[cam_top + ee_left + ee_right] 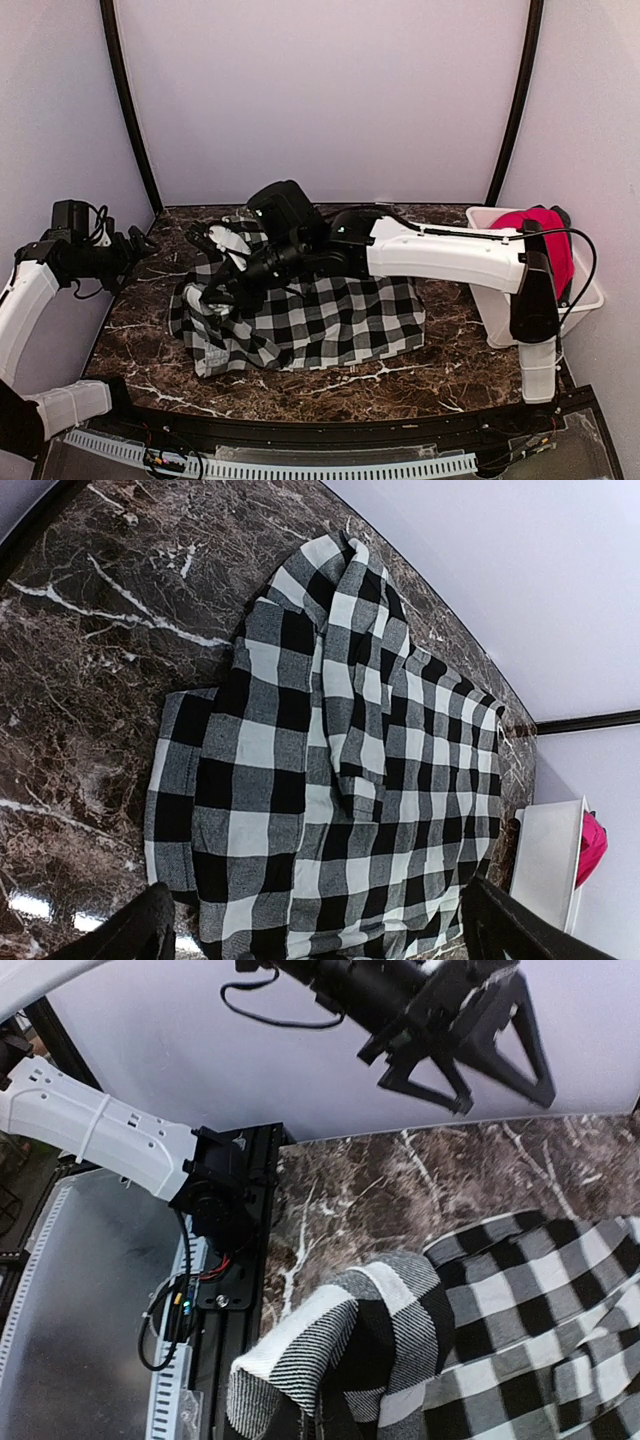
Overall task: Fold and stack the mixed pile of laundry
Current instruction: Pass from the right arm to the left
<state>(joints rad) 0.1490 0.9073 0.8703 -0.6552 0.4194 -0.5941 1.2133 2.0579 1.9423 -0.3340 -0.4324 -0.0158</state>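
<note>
Dark marble table (350,385), pale walls behind. At far left, the left gripper (140,244) hangs over the table's edge with its jaws spread wide, holding nothing, well apart from the checked garment (330,320). That black-and-white cloth lies spread at mid-table, its long axis running left to right, its left end bunched and raised. The right gripper (222,288), reaching across from the right, is clamped on that left end, with a folded edge gathered between its jaws. White marks on the upper left fold may be lettering, too blurred to read. At far right, the red garment (540,235) sits heaped in the white bin (497,322).
</note>
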